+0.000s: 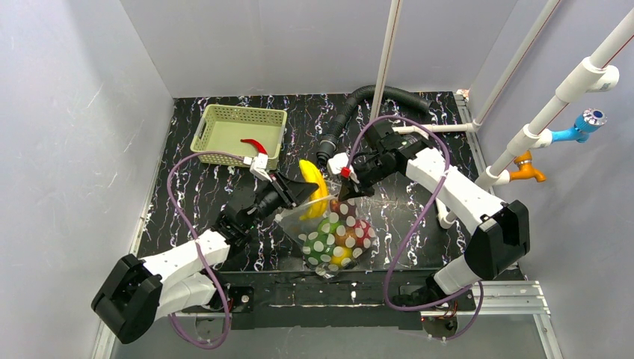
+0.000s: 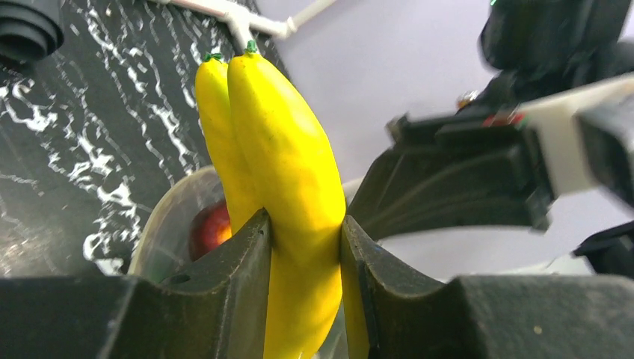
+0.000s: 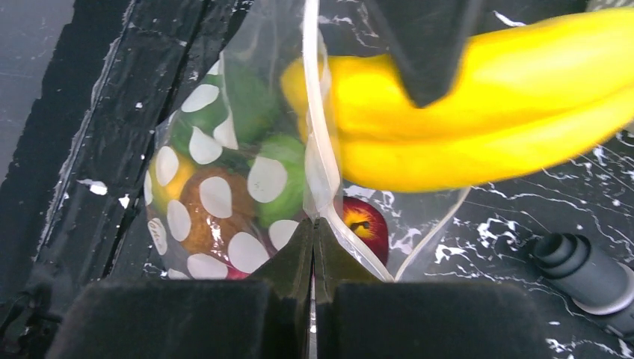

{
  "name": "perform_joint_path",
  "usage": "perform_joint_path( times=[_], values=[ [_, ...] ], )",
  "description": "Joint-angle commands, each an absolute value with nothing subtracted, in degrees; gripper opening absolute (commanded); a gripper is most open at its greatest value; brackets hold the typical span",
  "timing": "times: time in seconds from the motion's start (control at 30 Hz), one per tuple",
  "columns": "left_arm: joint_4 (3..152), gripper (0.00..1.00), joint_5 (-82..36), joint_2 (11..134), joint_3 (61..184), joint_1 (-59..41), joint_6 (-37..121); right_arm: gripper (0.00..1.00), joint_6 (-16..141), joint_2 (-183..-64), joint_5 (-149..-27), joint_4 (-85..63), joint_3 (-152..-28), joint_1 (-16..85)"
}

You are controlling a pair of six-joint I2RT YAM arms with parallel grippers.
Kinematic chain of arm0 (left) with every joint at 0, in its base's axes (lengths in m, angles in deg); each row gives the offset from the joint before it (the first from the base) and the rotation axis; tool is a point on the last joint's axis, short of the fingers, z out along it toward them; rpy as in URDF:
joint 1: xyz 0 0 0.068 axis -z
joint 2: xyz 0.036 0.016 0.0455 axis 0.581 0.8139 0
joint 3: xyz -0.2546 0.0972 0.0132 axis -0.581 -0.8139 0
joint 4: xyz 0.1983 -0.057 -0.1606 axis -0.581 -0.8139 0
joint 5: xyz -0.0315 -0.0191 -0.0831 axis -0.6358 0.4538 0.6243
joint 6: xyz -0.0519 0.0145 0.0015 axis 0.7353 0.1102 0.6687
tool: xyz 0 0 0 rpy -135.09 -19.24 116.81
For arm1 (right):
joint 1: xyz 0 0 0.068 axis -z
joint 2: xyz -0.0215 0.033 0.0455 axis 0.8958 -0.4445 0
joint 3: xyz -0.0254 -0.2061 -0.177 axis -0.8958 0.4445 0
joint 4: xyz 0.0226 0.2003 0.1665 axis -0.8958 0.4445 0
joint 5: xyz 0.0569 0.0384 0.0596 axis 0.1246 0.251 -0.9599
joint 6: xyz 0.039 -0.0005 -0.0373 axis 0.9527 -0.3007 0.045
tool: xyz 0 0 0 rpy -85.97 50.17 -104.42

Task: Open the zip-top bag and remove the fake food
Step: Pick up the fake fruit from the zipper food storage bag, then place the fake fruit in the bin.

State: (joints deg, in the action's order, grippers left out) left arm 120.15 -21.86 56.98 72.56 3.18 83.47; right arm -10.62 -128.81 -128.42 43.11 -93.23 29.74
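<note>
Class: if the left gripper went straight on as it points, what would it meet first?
Probably the right gripper, shut on the zip-top bag just past the banana that the left gripper holds; depth is unclear.

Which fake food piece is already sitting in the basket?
The red chili, lying alone in the pale green basket. The banana is clamped in the left gripper; the rest sit inside the zip-top bag.
</note>
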Motion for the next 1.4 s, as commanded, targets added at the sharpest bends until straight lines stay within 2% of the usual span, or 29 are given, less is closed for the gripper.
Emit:
perform_joint_path(
  times=[0.0,0.37,0.8,0.97,1.07,1.23,1.37],
  values=[
    [133.0,0.0,-26.9,57.2,72.4,2.4,90.6,0.01,-10.0,-127.8,-128.4,41.5,-92.4,28.6],
    [140.0,0.0,-34.5,51.7,64.8,-3.5,105.2,0.01,-9.5,-127.9,-128.4,41.0,-92.6,29.2],
    [137.5,0.0,-28.7,55.4,72.5,-14.0,110.7,0.01,-8.5,-127.3,-128.4,39.7,-91.6,29.2],
    [128.9,0.0,-24.7,57.5,77.7,-19.3,108.7,0.01,-8.2,-126.8,-128.1,39.0,-91.1,29.2],
    [117.1,0.0,-22.5,58.3,83.1,-22.5,105.3,0.01,-8.1,-126.4,-127.9,38.5,-90.6,29.2],
    [88.0,0.0,-31.7,60.1,96.5,-24.6,95.4,0.01,-8.1,-125.8,-127.7,38.2,-90.1,29.3],
    [82.1,0.0,-34.8,65.9,104.1,-26.9,91.3,0.01,-8.0,-125.9,-127.8,38.0,-90.1,29.3]
  ],
)
